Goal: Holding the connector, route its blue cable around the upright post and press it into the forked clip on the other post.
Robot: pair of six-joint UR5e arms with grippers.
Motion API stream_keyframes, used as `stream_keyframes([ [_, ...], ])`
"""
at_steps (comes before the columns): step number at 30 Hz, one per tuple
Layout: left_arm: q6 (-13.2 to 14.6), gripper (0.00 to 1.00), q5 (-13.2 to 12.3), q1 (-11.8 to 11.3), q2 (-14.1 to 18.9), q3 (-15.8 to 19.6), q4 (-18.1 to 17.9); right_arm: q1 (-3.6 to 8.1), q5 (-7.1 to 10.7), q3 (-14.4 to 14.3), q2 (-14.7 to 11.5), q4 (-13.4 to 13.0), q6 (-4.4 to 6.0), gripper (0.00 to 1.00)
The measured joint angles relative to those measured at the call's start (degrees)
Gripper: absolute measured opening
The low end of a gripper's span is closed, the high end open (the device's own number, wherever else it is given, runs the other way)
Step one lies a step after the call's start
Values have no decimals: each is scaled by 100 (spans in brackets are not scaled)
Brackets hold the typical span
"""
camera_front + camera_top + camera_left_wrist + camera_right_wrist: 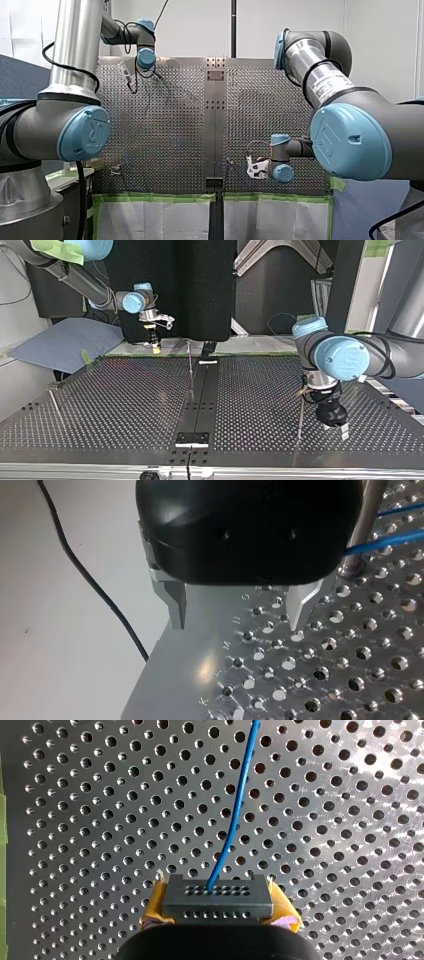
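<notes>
The robot's right gripper (218,916) pinched the connector (218,897) between yellow pads (155,909), its blue cable (235,805) running away across the perforated table (75,820). Farther off, the left gripper (236,617) hung with fingers spread beside the upright post (369,520), where the cable met it.

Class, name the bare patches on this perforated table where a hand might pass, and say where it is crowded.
Free: the plate between the edge post and centre rail; also between that rail and my left hand. Crowded: at the upright post beside my left hand, where the blue cable runs.
</notes>
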State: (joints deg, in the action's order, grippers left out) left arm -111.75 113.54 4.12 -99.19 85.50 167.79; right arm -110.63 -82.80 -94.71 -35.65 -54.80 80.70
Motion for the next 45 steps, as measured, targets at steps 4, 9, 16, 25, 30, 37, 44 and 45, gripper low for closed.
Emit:
stream_keyframes([
  [4, -200, 100, -54, -72, -5, 72, -32, 1, 0, 0, 0, 2, -11, 0],
  [9, -400, 100, -205, -165, -6, 168, -102, 1, 3, -2, 0, 3, -16, 0],
  [16, -717, 100, -576, -289, -7, 304, -293, 1, 1, -1, 1, 1, -18, 0],
  [25, -1207, 100, -1083, -442, -8, 569, -727, 9, 0, -1, 1, -12, -17, 0],
  [30, -1455, 100, -1263, -602, -7, 717, -783, 10, 1, -2, 3, -9, -21, 0],
  [37, -1873, 100, -1453, -735, -6, 932, -825, 1, 1, -3, 2, -5, -27, 0],
  [44, -2169, 100, -1792, -688, -6, 977, -850, -14, 0, -3, 2, -10, -27, 0],
  [45, -2213, 100, -1839, -691, -6, 976, -857, -15, 0, -4, 2, -9, -27, 0],
])
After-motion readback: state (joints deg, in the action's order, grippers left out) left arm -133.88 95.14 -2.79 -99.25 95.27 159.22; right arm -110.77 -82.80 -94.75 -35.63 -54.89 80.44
